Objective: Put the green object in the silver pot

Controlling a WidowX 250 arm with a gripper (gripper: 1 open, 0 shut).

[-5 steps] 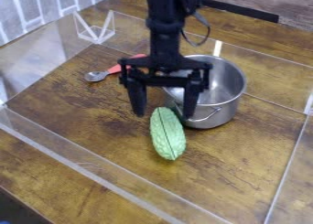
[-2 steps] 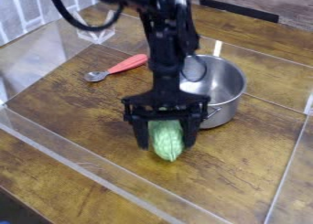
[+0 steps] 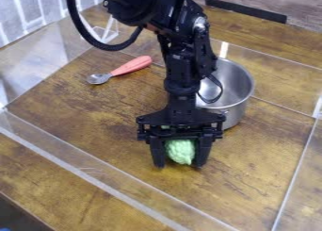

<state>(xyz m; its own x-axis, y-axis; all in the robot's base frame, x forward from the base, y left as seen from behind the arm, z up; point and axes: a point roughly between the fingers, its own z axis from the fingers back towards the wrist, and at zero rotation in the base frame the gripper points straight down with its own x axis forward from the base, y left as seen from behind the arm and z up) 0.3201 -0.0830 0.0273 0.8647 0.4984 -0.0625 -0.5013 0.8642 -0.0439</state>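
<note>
Gripper [image 3: 179, 150] pointed straight down over green object [image 3: 184, 153], low at the wooden table [image 3: 75, 131]. One finger on each side of the object, jaws spread about its width; actual contact of pads not discernible, so grip not confirmed. Green object lying on the table between the fingers, lower end showing below the gripper bar, upper part hidden by the hand. Silver pot [image 3: 233, 84] upright just behind and to the right of the gripper, apart from the object, partly hidden by the arm; visible part of interior shows only bare metal. Red-handled spoon [image 3: 120, 69] flat on the table to the left of the pot, well apart from the gripper. Clear plastic barrier [image 3: 63, 159] along the near table edge.
</note>
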